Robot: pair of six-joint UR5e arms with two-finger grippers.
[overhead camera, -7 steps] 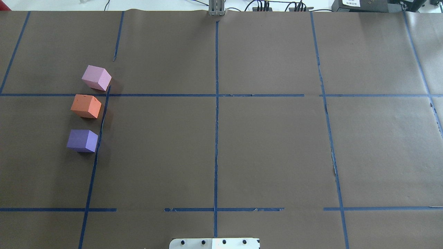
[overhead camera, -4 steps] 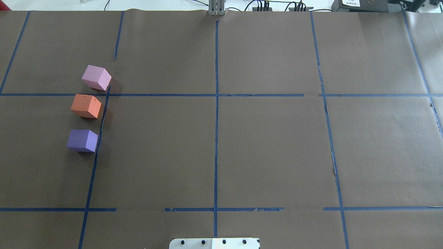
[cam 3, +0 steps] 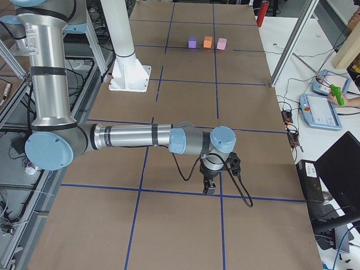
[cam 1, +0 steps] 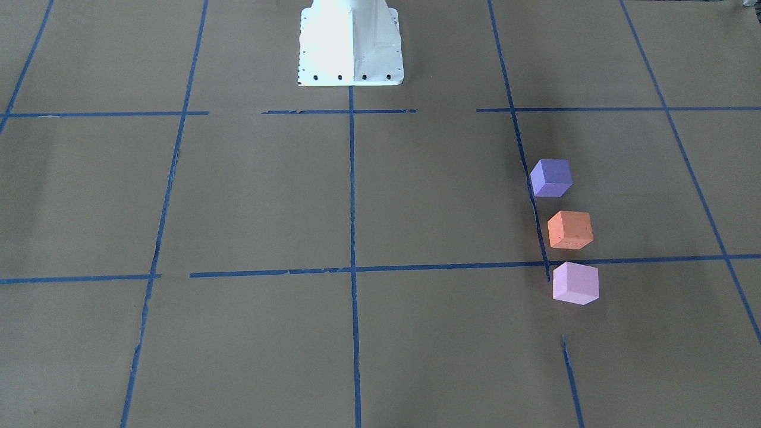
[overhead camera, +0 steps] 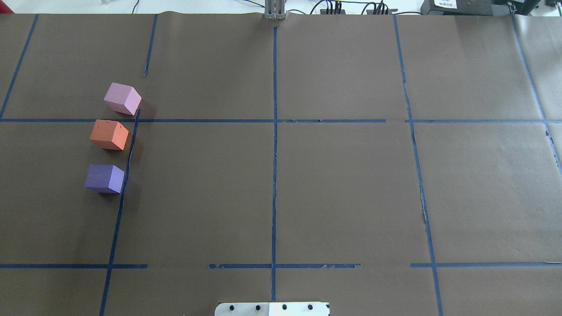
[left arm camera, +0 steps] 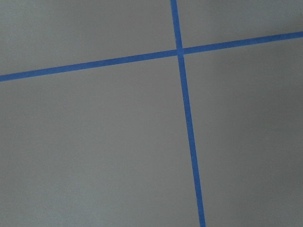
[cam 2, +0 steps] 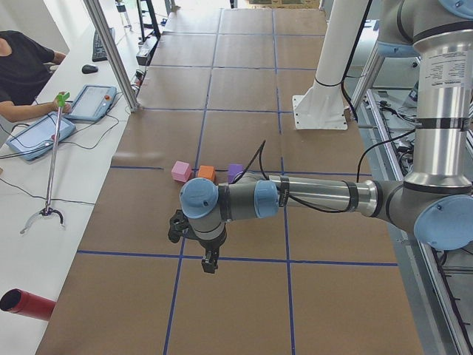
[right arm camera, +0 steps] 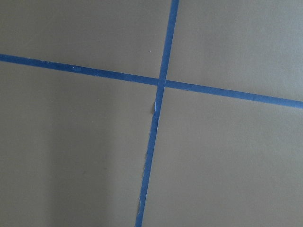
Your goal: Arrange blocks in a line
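Three blocks stand in a near-straight row on the brown table, by a blue tape line on the robot's left. In the overhead view they are the pale pink block (overhead camera: 123, 98) farthest, the orange block (overhead camera: 109, 134) in the middle, and the violet-blue block (overhead camera: 104, 178) nearest the robot. The front-facing view shows them too: violet-blue (cam 1: 551, 177), orange (cam 1: 570, 229), pink (cam 1: 575, 283). My left gripper (cam 2: 211, 262) hangs over the table's left end, well away from the blocks. My right gripper (cam 3: 209, 188) hangs over the far right end. I cannot tell whether either is open or shut.
The white robot base (cam 1: 351, 44) stands at the middle of the near edge. Blue tape lines (overhead camera: 274, 131) form a grid on the brown paper. An operator (cam 2: 22, 66) sits at a side desk with tablets. A red cylinder (cam 2: 26, 305) lies off the table's left end.
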